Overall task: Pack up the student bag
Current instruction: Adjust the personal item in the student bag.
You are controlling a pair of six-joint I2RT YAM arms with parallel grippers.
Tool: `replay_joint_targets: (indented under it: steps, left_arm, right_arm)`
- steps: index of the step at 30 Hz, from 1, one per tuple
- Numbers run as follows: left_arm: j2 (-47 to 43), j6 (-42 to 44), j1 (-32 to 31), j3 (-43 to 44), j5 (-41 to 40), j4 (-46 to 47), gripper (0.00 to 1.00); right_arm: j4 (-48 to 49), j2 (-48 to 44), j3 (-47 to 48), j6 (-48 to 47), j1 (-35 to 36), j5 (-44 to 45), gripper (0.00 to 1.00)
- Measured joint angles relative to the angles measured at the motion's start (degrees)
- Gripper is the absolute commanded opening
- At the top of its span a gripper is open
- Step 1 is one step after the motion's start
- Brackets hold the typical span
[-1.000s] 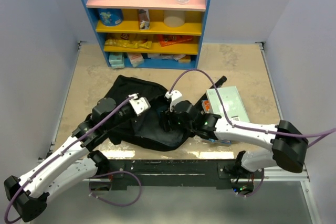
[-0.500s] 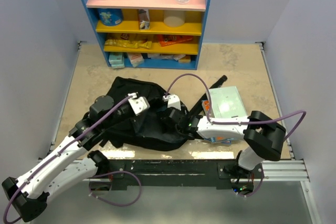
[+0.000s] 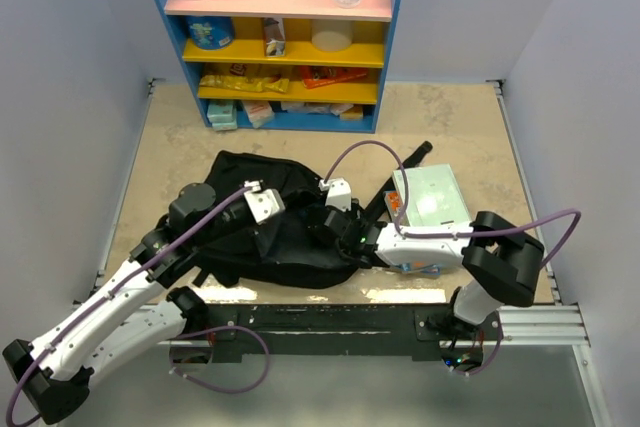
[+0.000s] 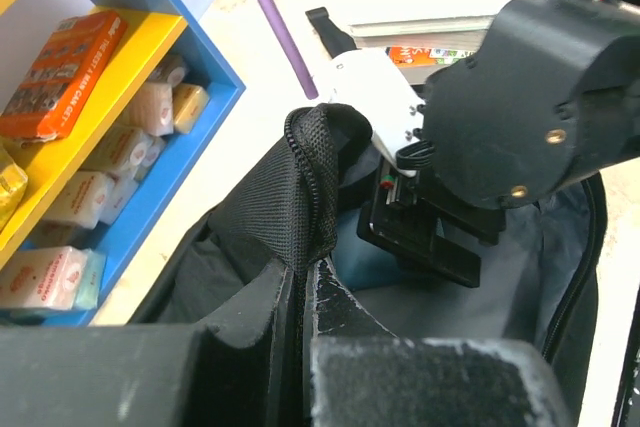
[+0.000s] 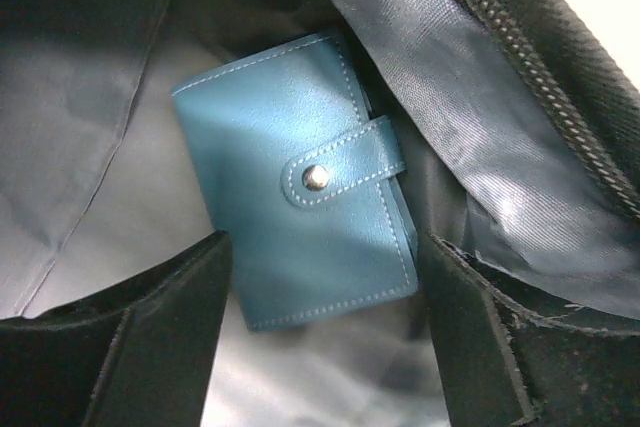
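Teal leather with a snap tab lies flat between the spread jaws of the right gripper (image 5: 327, 267). It is a small wallet (image 5: 295, 187), and it rests on grey lining with neither finger pressing it, so I judge it about to be gripped rather than released. All around that gripper is the inside of the student bag (image 3: 243, 172), with its zip edge running just above and to the right of the jaws.

Just to the side, the left gripper (image 4: 300, 292) is clenched on the bag's zippered rim and pinches the black mesh upward. This probably serves to hold the mouth open so the other arm can reach in.

The bag lies on its side on the worktop (image 3: 180, 137), directly ahead of both arm bases. Beyond the right gripper's wrist, just outside the bag, a pale green book (image 3: 432, 197) waits on the worktop, likely still to be packed. Farthest off stands the blue shelf (image 3: 397, 37) with its snacks.
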Motion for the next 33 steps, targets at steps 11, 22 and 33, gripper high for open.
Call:
replay_joint_targets:
  steps: [11, 22, 33]
  left_arm:
    - [-1.7, 2.4, 0.0, 0.0, 2.0, -1.4, 0.00]
    - [-3.1, 3.7, -0.1, -1.4, 3.0, -0.9, 0.00]
    - [-4.5, 6.8, -1.3, -8.7, 4.4, 4.2, 0.00]
  right_arm:
    - [10.5, 1.4, -3.2, -0.3, -0.7, -0.4, 0.32]
    - [16.6, 0.0, -3.7, -2.1, -0.6, -1.5, 0.00]
    - [18.5, 0.2, -6.3, -0.4, 0.5, -1.8, 0.73]
